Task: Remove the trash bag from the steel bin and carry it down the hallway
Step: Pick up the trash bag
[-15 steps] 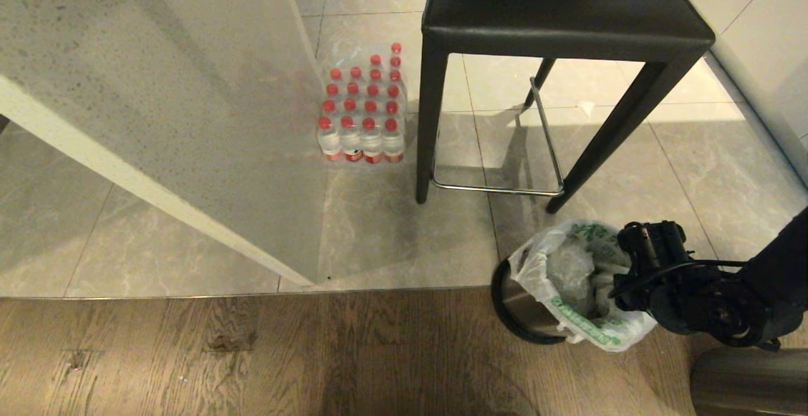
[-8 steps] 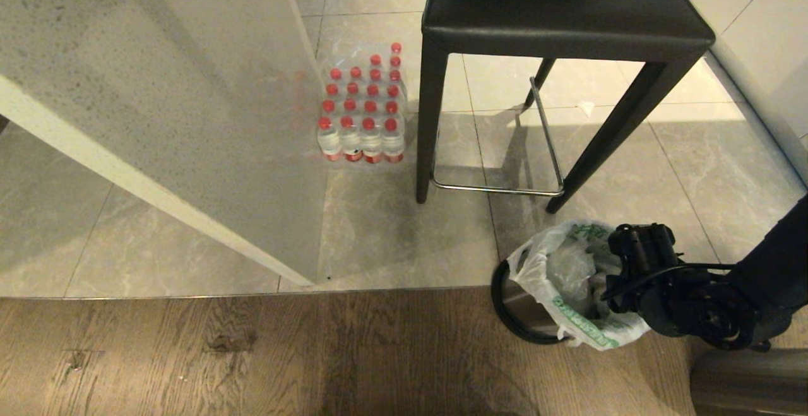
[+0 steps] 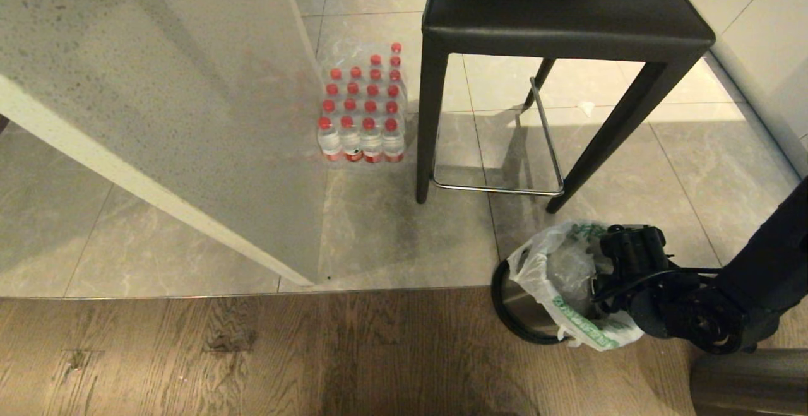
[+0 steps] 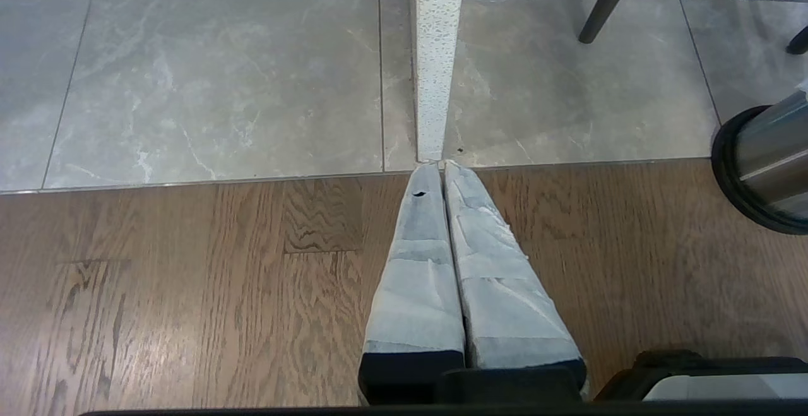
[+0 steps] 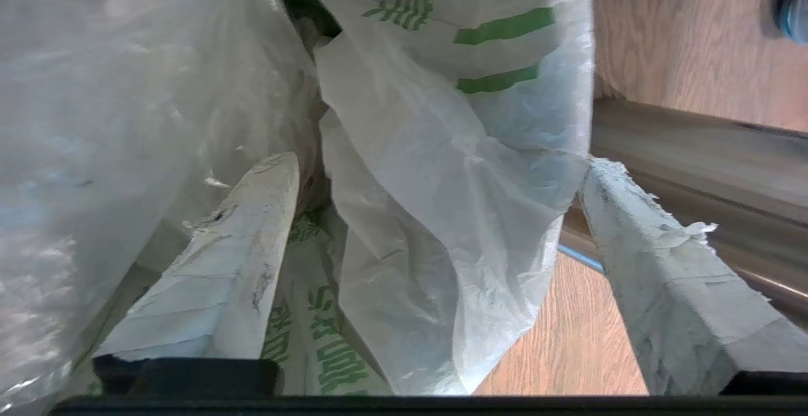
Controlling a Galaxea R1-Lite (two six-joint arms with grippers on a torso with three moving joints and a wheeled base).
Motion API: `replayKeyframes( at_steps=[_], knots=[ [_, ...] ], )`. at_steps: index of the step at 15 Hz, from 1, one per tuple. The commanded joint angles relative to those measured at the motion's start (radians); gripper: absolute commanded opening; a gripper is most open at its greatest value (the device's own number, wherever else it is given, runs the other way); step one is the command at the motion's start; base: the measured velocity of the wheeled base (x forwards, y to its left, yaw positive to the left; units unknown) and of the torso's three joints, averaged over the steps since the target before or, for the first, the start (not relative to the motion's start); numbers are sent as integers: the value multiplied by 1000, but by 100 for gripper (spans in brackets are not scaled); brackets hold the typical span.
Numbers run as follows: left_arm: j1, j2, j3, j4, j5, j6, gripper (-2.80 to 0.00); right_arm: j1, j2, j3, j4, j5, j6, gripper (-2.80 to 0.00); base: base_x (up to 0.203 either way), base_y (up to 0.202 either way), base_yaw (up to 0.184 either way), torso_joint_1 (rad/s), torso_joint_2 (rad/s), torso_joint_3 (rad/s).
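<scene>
Right gripper (image 5: 435,239), black body with grey tape-wrapped fingers (image 5: 246,258), reaches in low from the right on a bent black arm (image 3: 767,258), jaws spread wide. Left gripper (image 4: 442,170), same taped fingers, parked pointing down, tips pressed together.

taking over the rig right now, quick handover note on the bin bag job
Right gripper: open, at the bin's mouth, fingers straddling a fold of the trash bag, nothing clamped.
Left gripper: shut, empty, parked over the wood floor.
Steel bin stands near the black stool, where tile meets wood; the bag sits in it, draped over the rim.
Done: reach to the bag.
Left: grip, lift the bag out, carry it down the hallway.
</scene>
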Motion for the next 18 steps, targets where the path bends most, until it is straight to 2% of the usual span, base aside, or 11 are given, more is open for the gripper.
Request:
replayKeyframes(
  at_steps=[1,9,14,18],
  knots=[
    [0,0,0,0,0,0,-280,3,12,0,-4,-4,1,-280,0,0,0,0,0,0],
    [0,0,0,0,0,0,-280,1,24,-1,8,-46,-1,-280,0,0,0,0,0,0],
    [0,0,0,0,0,0,-280,10,-49,30,16,-46,-10,-280,0,0,0,0,0,0],
    [0,0,0,0,0,0,-280,38,-150,61,114,-52,-16,-280,0,0,0,0,0,0]
  ],
)
